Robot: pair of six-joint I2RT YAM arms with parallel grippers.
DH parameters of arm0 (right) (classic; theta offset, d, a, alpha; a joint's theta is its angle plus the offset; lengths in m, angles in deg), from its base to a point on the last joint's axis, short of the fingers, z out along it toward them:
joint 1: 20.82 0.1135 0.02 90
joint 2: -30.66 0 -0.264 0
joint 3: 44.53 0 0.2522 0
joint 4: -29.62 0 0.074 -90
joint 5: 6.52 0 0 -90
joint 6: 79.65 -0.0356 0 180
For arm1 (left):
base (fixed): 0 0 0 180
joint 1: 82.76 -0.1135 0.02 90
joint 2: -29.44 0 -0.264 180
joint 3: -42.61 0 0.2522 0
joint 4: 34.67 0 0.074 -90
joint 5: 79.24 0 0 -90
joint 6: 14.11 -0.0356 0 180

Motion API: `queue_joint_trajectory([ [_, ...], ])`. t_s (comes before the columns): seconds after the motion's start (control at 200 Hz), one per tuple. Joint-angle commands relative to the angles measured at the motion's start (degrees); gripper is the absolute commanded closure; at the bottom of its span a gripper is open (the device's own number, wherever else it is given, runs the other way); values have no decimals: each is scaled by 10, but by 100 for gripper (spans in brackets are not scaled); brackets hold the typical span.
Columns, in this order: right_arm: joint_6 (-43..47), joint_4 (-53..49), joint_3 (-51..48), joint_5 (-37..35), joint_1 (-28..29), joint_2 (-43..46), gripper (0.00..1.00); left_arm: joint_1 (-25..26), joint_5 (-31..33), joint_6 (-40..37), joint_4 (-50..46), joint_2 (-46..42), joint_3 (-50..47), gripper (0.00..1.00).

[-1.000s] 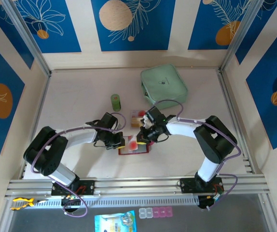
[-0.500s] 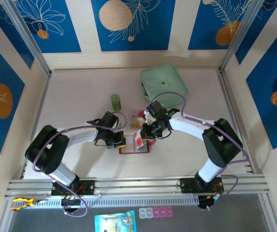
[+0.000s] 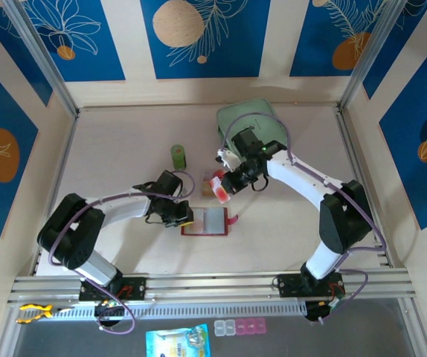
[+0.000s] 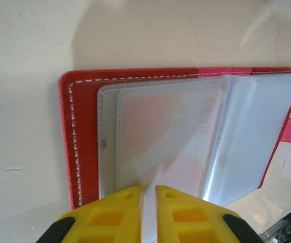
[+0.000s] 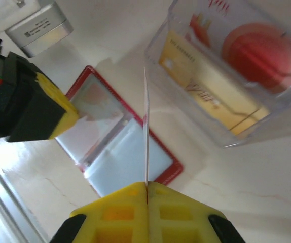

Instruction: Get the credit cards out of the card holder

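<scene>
The pale cream bench (image 3: 117, 141) is enclosed by walls (image 3: 198, 37) of cream panels alternating with deep blue ones bearing white leaf outlines and tan or orange discs; silver metal posts (image 3: 39, 56) slant up at the far corners; an aluminium rail (image 3: 213, 282) runs along the near edge; below it lies what seems a dark grey floor (image 3: 362, 335); the light is soft and even.

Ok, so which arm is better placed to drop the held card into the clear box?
Right, probably. The right gripper is shut on a credit card beside the clear box holding other cards; the left gripper is slightly open at a sleeve of the card holder.
</scene>
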State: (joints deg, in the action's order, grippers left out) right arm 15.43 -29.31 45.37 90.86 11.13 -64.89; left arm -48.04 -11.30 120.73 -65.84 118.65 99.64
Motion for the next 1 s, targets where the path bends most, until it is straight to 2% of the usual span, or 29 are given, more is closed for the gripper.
queue_joint_trajectory([
  [0.0, 187, -65, 48, -34, -4, -22, 100, -4, 15, -10, -24, -21, 12, 86],
  [0.145, 294, -79, 99, -106, -5, -56, 100, -14, 19, -12, -29, -29, 12, 86],
  [0.365, 376, -130, 211, -120, -10, -129, 100, -25, 20, -16, -39, -36, 17, 86],
  [0.635, 411, -162, 300, -112, -12, -200, 100, -39, 21, -21, -47, -44, 18, 85],
  [0.905, 422, -153, 309, -99, -9, -228, 100, -48, 19, -24, -44, -45, 13, 85],
  [0.945, 421, -152, 308, -99, -9, -228, 95, -49, 20, -23, -45, -45, 12, 85],
  [0.995, 417, -143, 306, -105, -9, -229, 84, -50, 19, -23, -44, -45, 12, 85],
])
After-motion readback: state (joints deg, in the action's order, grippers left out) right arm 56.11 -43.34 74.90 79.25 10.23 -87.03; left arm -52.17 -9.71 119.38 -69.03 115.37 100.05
